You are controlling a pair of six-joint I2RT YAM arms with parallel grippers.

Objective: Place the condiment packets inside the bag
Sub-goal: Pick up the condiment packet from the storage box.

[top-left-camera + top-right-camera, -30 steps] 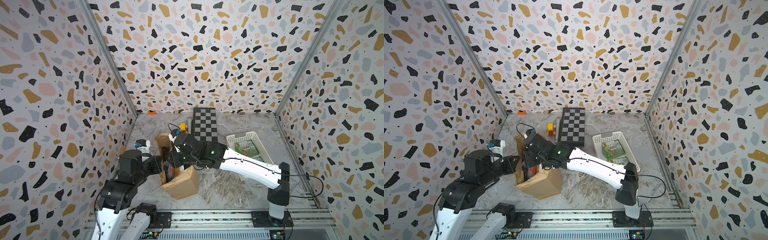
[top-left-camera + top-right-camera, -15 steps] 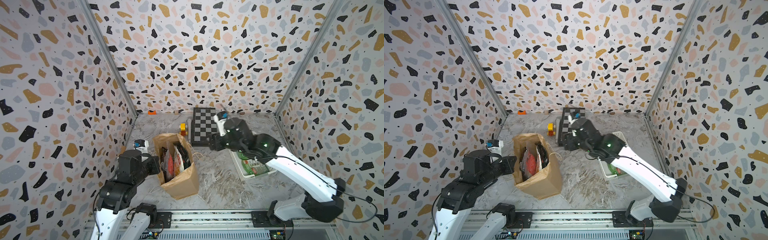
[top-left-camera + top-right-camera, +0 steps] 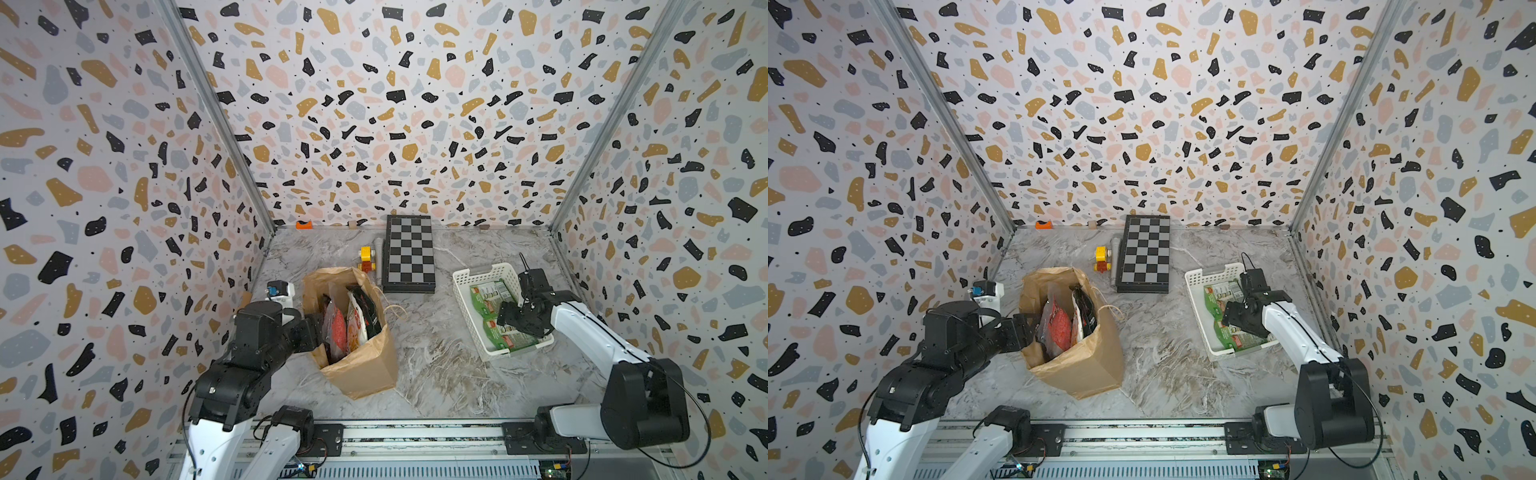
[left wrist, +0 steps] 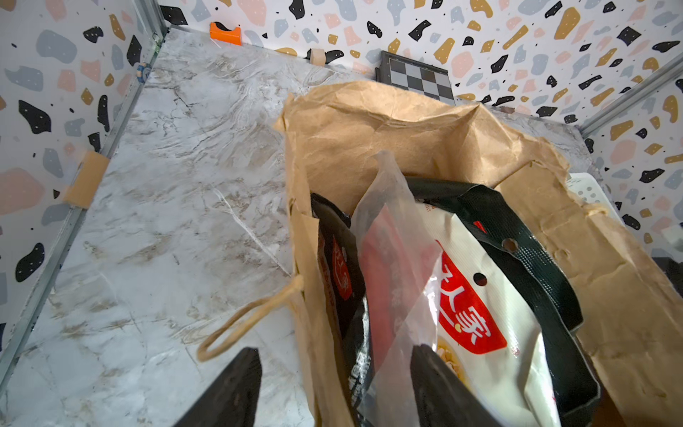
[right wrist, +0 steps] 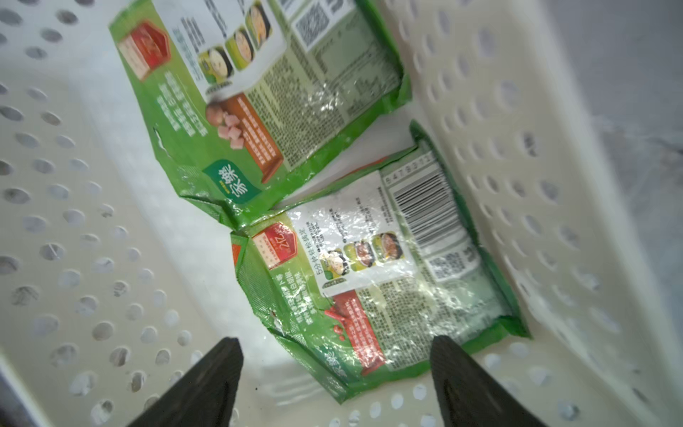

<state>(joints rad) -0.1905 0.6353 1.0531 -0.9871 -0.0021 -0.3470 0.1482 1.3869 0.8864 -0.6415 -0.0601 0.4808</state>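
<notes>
Brown kraft paper forms the bag [image 3: 361, 374], which stands upright and open-mouthed on the desk [image 3: 436, 357]. We count at least three condiment packets [image 4: 469, 318] standing on edge inside it: a black-and-red one, a translucent one with red contents, and a cream one with a red label, backed by black. We judge this part done.

Two green packets [image 5: 388, 281] are left to move. They lie flat in the white basket [image 3: 478, 276], well apart from the bag on the right arm's side.

The right fingers [image 5: 207, 384] hang spread wide and empty just over the green packet with the barcode, its end between them. The left fingers [image 4: 229, 388] stand parted at the bag's rim, one outside the paper wall and one inside over the packets, gripping nothing. We rate the task past halfway.
</notes>
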